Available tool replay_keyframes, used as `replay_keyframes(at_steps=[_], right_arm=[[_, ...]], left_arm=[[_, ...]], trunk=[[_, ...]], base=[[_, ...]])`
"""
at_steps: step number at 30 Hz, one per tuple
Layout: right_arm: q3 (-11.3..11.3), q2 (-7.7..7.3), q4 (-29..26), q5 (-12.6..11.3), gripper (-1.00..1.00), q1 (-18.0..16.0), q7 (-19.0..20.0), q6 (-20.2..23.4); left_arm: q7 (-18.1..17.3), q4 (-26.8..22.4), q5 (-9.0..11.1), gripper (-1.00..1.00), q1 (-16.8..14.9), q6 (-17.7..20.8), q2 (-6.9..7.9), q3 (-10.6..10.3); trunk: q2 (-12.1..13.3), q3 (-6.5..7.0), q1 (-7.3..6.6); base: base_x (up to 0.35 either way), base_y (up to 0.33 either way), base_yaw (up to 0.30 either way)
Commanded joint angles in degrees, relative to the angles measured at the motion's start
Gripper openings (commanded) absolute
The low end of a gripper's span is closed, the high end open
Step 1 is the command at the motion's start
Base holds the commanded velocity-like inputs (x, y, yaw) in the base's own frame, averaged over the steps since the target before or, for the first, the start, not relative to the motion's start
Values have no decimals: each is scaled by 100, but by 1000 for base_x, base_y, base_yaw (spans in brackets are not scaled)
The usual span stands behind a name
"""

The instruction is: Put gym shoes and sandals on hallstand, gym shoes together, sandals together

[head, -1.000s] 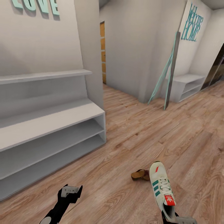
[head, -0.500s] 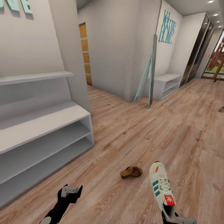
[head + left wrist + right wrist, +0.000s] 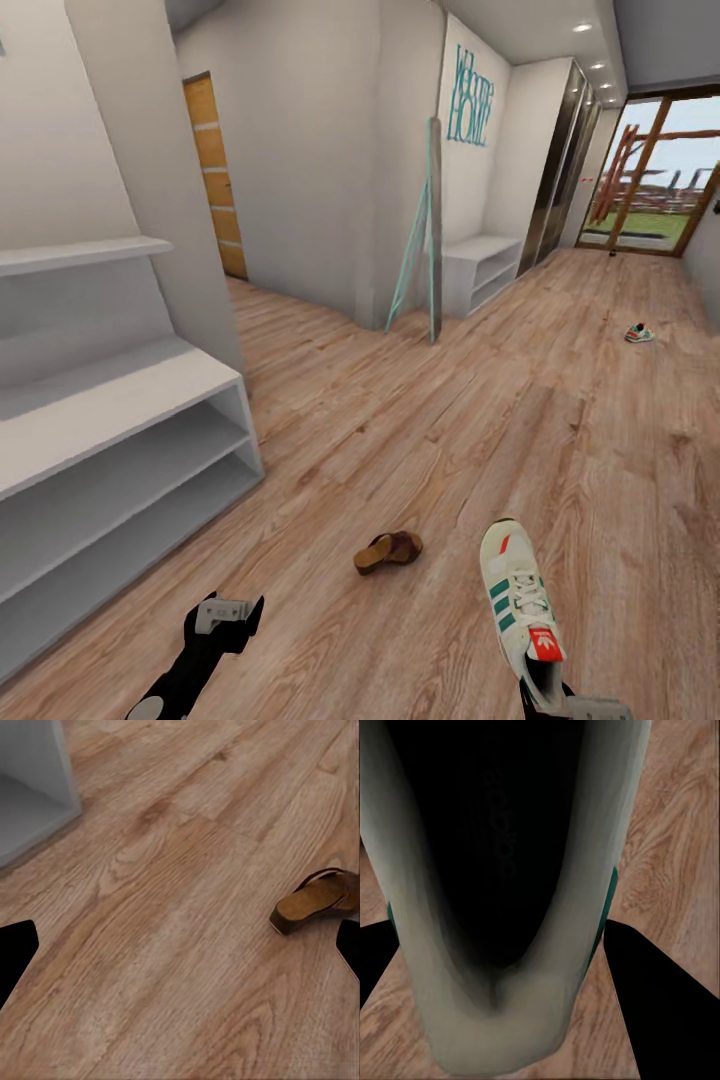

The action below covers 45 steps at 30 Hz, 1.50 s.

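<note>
One gym shoe [image 3: 515, 595] hangs toe-forward over the corridor floor [image 3: 480, 420], white with green stripes; my right gripper [image 3: 548, 697] is shut on its heel. In the right wrist view the gym shoe's dark opening [image 3: 502, 870] sits between the black fingers [image 3: 660, 1005]. A second gym shoe [image 3: 638, 333] lies far off on the floor at the right. A brown sandal [image 3: 388, 550] lies on the planks just left of the held shoe, and the left wrist view has the sandal [image 3: 319, 898] too. My left gripper [image 3: 228, 612] hovers open, holding nothing. The hallstand [image 3: 120, 385] stands at the left.
A tall mirror [image 3: 430, 230] leans on the wall corner ahead, beside a small white bench [image 3: 482, 262]. A wooden door [image 3: 212, 170] is at the back left, and glass doors [image 3: 650, 170] close the corridor's far end. The hallstand's corner [image 3: 37, 795] is near my left gripper.
The camera has turned right, so the hallstand and the sandal slid left in the picture and the far gym shoe and glass doors came into view. Both grippers keep their places and states.
</note>
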Motion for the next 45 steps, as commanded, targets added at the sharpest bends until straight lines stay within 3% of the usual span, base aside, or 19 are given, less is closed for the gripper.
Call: replay_keyframes(at_steps=[1,10,36,45], right_arm=[[-15,3,4,17,-100,-4,17,-17],[-15,1,4,15,-100,-6,17,-17],[-15,2,4,17,-100,-4,17,-17],[-15,3,11,18,-100,-4,17,-17]], left_arm=[[-40,2,7,100,-1,-12,-2,16],[-40,-5,7,100,-1,-25,1,9],[-40,-7,7,100,-1,-14,4,16],[-40,-7,7,100,-1,-10,8,23]], trunk=[[-2,-1,0],[-2,27,0],[-2,110,0],[-2,139,0]], base=[[168,136,-300],[156,144,-300],[3,9,-300],[0,251,-300]])
